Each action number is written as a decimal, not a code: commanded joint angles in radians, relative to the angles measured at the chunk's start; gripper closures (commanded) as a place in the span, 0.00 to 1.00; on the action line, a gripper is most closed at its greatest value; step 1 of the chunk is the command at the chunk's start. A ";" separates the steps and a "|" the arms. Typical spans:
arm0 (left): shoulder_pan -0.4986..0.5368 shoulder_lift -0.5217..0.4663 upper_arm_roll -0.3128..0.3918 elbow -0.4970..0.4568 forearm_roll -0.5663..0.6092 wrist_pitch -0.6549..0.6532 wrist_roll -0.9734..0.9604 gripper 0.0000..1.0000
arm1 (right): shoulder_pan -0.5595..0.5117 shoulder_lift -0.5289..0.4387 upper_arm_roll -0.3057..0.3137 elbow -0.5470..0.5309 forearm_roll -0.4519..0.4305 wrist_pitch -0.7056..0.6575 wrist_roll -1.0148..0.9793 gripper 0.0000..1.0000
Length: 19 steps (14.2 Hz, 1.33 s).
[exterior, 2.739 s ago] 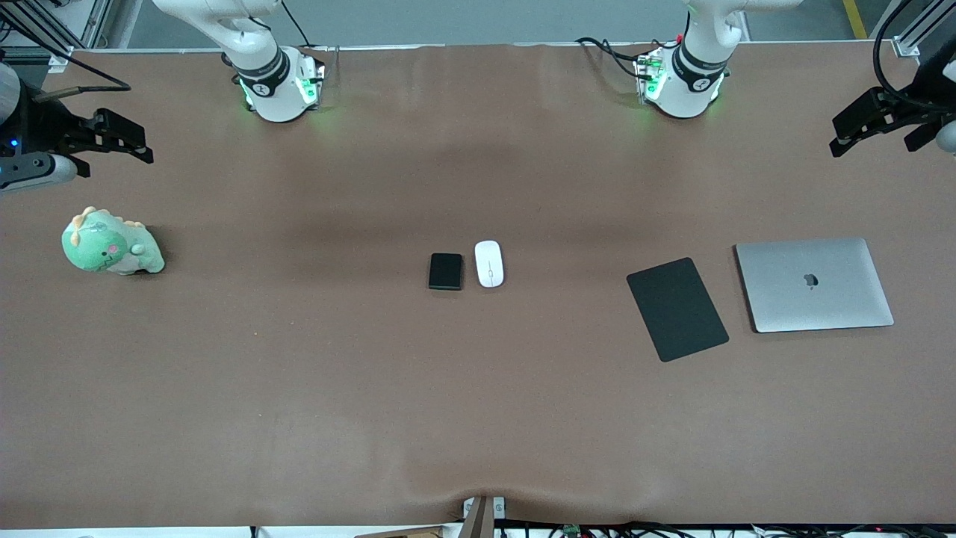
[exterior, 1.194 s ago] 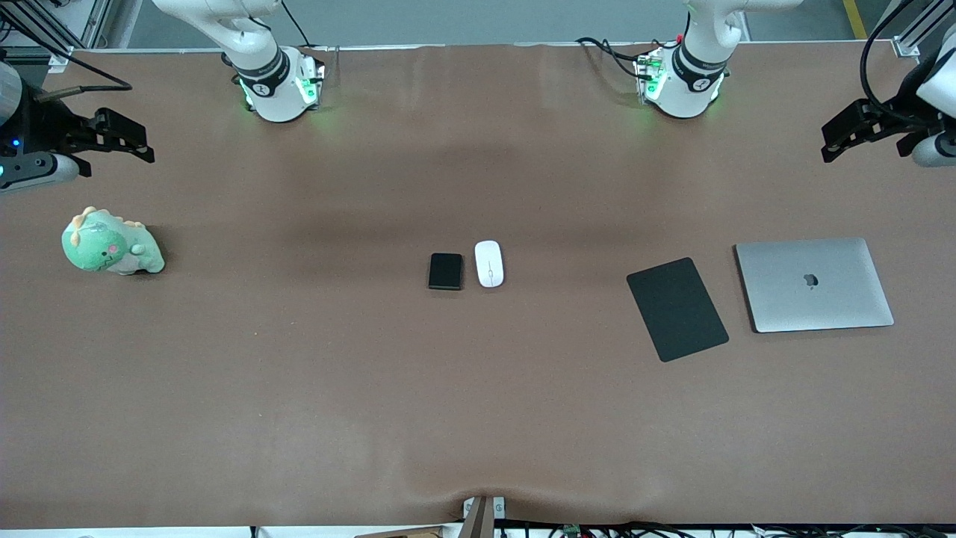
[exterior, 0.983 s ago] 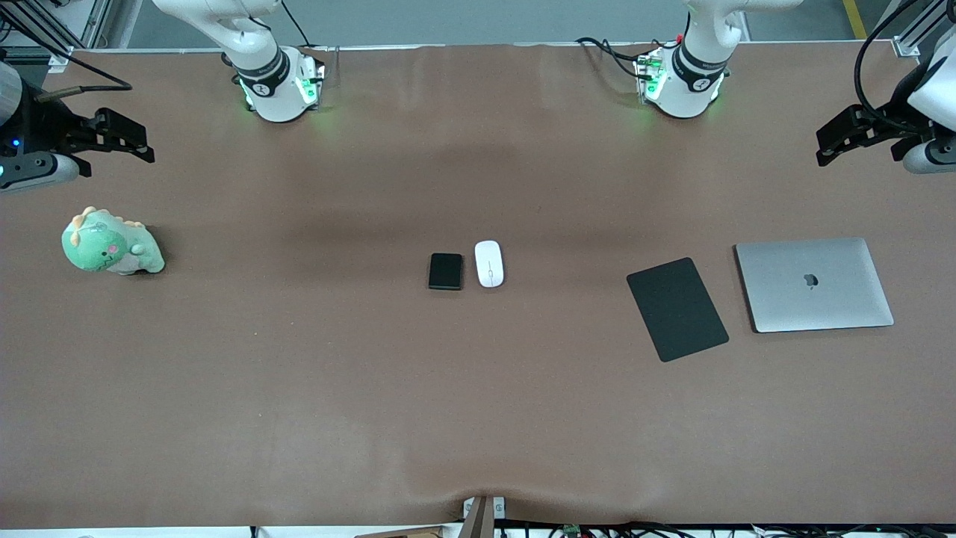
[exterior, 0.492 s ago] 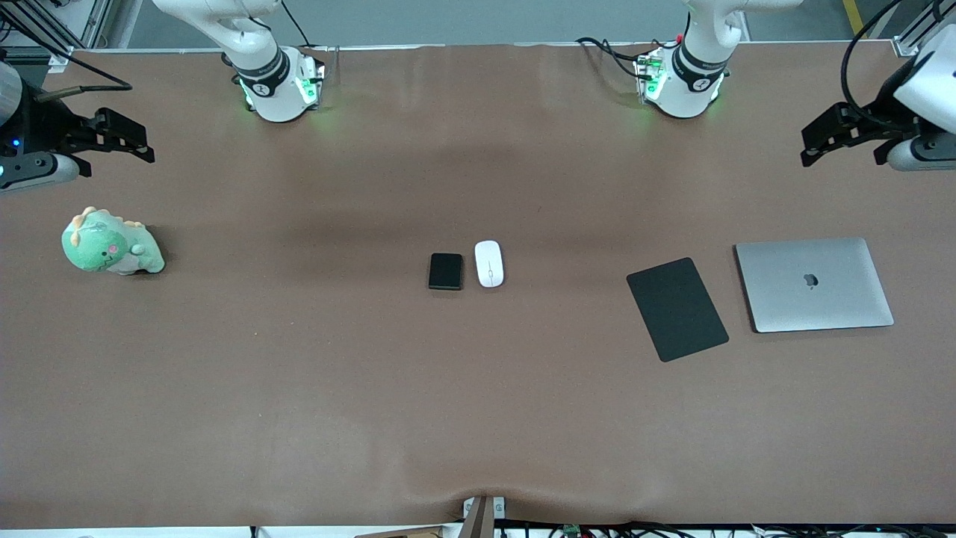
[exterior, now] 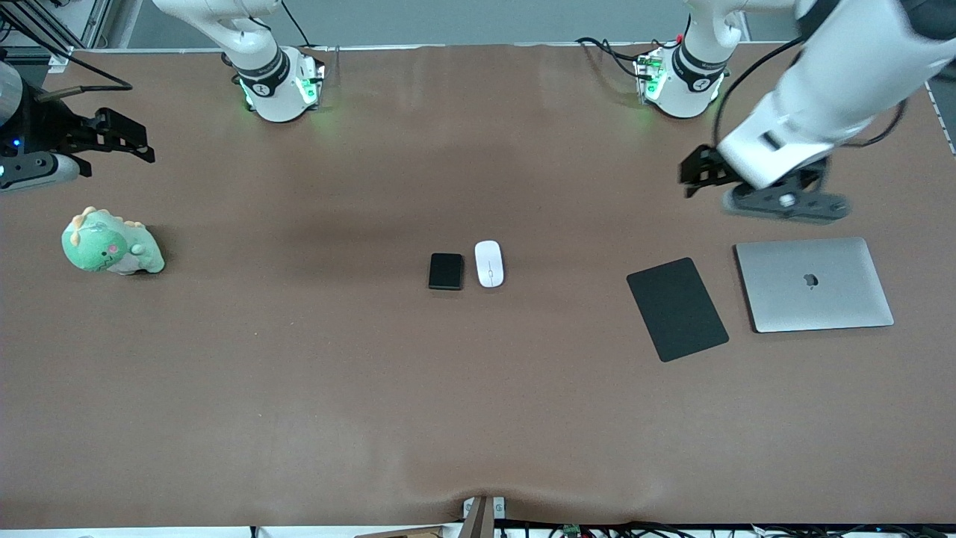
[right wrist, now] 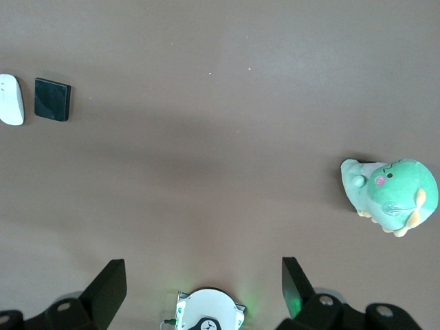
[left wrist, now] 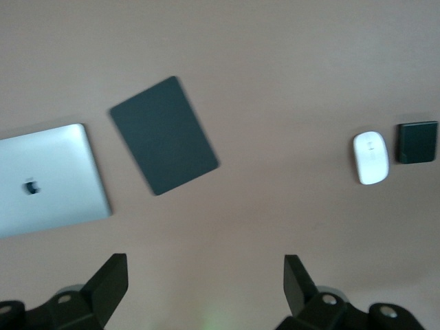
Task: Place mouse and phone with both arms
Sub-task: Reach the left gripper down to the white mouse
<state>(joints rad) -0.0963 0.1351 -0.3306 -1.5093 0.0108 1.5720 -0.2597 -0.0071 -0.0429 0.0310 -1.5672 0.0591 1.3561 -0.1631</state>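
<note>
Mouse, small glossy white oval, lies mid-surface touching-close beside small black slab phone, phone twd right arm's end. Left gripper hangs over bare brown surface nr silver laptop, jaws wide, empty. Right gripper waits above green plush dino, jaws wide, empty.

Broad brown table covering, matte, faintly rippled along the lower edge of the frame, darker soft shadow bands across the middle. Grey floor along the top edge past the table rim. Aluminium frame rails at upper left. Yellow floor stripe at upper right. Cables and a small bracket at bottom centre. Even, diffuse overhead light.
</note>
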 commanded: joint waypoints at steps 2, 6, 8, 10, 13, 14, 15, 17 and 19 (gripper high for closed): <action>-0.101 0.076 -0.036 -0.049 0.001 0.138 -0.177 0.00 | -0.025 -0.012 0.010 -0.004 0.027 -0.006 -0.012 0.00; -0.207 0.144 -0.036 -0.132 0.024 0.297 -0.358 0.00 | -0.025 -0.006 0.010 -0.002 0.025 -0.008 -0.012 0.00; -0.249 0.165 -0.036 -0.193 0.067 0.406 -0.435 0.00 | -0.027 -0.003 0.009 0.004 0.025 -0.006 -0.012 0.00; -0.287 0.201 -0.036 -0.225 0.084 0.480 -0.512 0.00 | -0.027 0.000 0.009 0.010 0.025 -0.005 -0.013 0.00; -0.336 0.276 -0.036 -0.226 0.165 0.548 -0.622 0.00 | -0.028 0.006 0.009 0.013 0.027 -0.003 -0.012 0.00; -0.351 0.305 -0.036 -0.226 0.190 0.572 -0.666 0.00 | -0.027 0.015 0.009 0.013 0.025 -0.002 -0.012 0.00; -0.358 0.333 -0.036 -0.224 0.204 0.598 -0.702 0.00 | -0.028 0.020 0.009 0.018 0.025 -0.005 -0.012 0.00; -0.364 0.379 -0.036 -0.224 0.207 0.647 -0.725 0.00 | -0.027 0.021 0.009 0.018 0.025 -0.005 -0.013 0.00; -0.372 0.411 -0.036 -0.223 0.205 0.684 -0.746 0.00 | -0.028 0.021 0.009 0.018 0.025 -0.005 -0.013 0.00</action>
<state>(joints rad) -0.4596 0.5203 -0.3682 -1.7391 0.1928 2.2191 -0.9618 -0.0094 -0.0285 0.0281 -1.5670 0.0646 1.3584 -0.1631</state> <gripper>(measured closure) 0.000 0.000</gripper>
